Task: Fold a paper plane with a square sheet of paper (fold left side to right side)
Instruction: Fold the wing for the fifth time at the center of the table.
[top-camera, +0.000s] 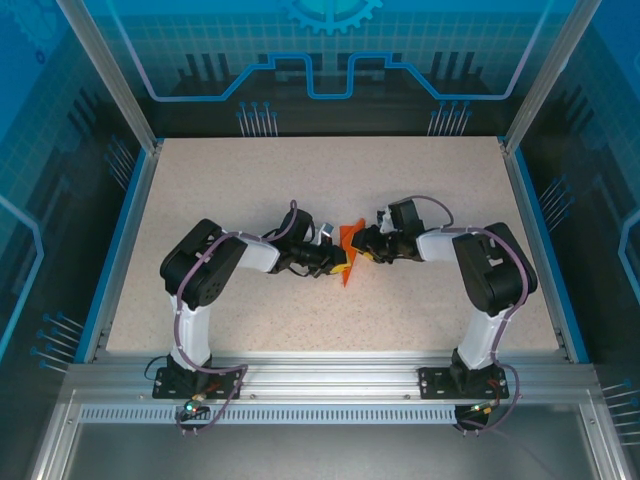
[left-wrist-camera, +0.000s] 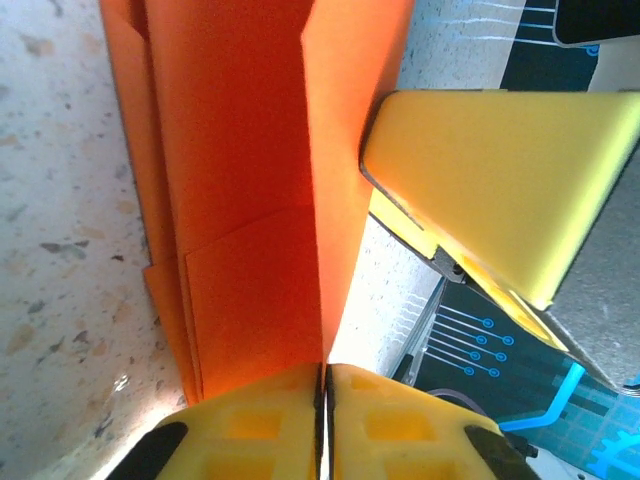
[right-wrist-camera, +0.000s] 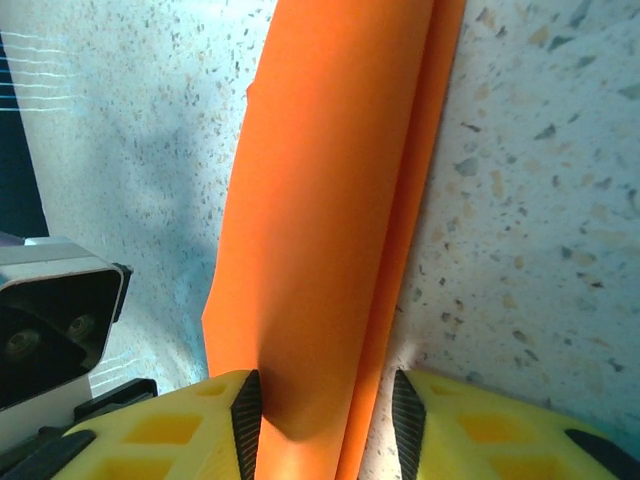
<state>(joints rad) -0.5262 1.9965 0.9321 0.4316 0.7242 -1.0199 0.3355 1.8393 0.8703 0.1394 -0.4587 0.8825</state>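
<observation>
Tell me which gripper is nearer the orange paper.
Left, narrowly. The left gripper has jaws shut on the orange paper; the right gripper straddles it from the opposite side, jaws apart.

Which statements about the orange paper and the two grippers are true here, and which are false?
1. The sheet of paper sits between the two grippers near the middle of the table. True.
2. The left gripper is closed on an edge of the paper. True.
3. The paper is blue with printed lines. False: it is plain orange.
4. The right gripper has its fingers pressed together with nothing between them. False: they stand apart, with the paper between them.
5. The paper is a flat, unfolded square. False: it shows creases and overlapping layers.
</observation>
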